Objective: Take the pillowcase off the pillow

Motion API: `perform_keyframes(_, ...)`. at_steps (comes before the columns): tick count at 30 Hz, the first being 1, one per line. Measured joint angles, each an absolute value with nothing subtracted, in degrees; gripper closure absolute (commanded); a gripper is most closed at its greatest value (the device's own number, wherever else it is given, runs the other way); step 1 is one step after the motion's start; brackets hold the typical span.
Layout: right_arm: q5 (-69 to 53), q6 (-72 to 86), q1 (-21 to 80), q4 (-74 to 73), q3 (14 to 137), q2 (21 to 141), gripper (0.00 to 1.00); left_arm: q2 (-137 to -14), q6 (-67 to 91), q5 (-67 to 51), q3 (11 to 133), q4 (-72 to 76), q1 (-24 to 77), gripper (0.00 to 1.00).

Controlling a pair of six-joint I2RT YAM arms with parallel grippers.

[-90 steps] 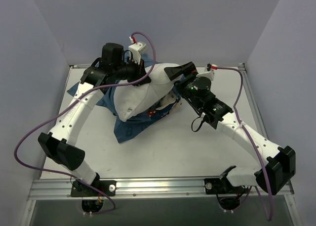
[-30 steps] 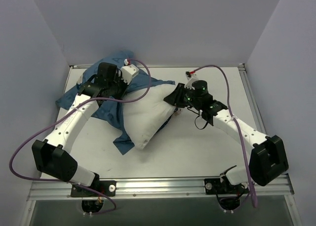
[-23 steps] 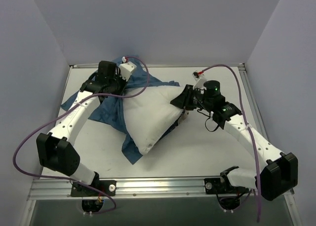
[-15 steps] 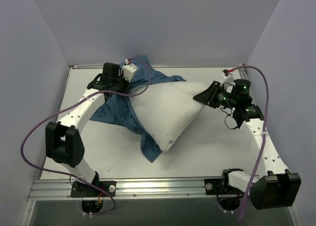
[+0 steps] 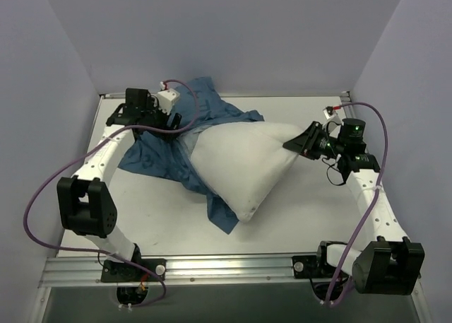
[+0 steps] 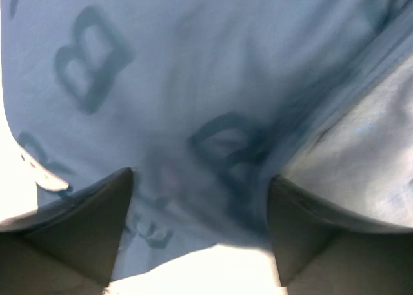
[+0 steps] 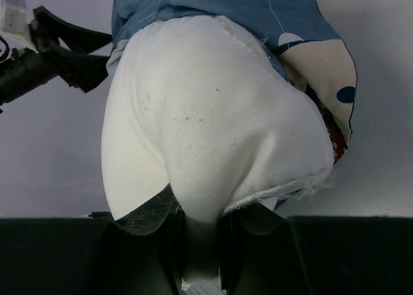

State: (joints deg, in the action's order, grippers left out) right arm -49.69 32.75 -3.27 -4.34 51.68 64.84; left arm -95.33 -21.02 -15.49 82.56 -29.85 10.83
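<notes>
The white pillow [image 5: 244,164] lies across the middle of the table, its right corner pinched in my right gripper [image 5: 293,143], which is shut on it. In the right wrist view the pillow [image 7: 206,114] bulges out from the gripper [image 7: 203,243], and the blue pillowcase [image 7: 258,11] still covers its far end. The pillowcase [image 5: 159,157] is spread left of and under the pillow. My left gripper [image 5: 176,121] hovers over its back part, open. In the left wrist view lettered blue fabric [image 6: 193,82] fills the picture beyond the spread fingers [image 6: 97,230], and nothing is clamped.
The white table [image 5: 304,210] is walled on the left, back and right. A metal rail [image 5: 233,266] runs along its near edge. Purple cables [image 5: 42,196] loop off both arms. My left gripper [image 7: 64,56] shows at the far left of the right wrist view.
My left gripper has opened and let go of the pillowcase, drawing back to the left. The right gripper has dragged the pillow rightwards, so more white shows outside the cover.
</notes>
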Motion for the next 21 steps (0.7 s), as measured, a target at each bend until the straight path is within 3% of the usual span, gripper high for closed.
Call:
perform_keyframes(9, -45.9, 28.2, -5.1, -6.2, 53.5, 69.5, 1.00, -84.8, -22.0, -30.4, 85.4, -44.2, 3.6, 0.06)
perform_keyframes(13, -42.3, 26.8, -6.7, -6.4, 55.8, 74.3, 1.00, -82.6, -26.8, -23.2, 86.0, -48.0, -2.1, 0.06)
perform_keyframes(21, -39.7, 25.3, -7.2, -6.3, 62.5, 79.6, 1.00, -87.3, -32.6, -4.3, 68.9, -47.8, -3.1, 0.06)
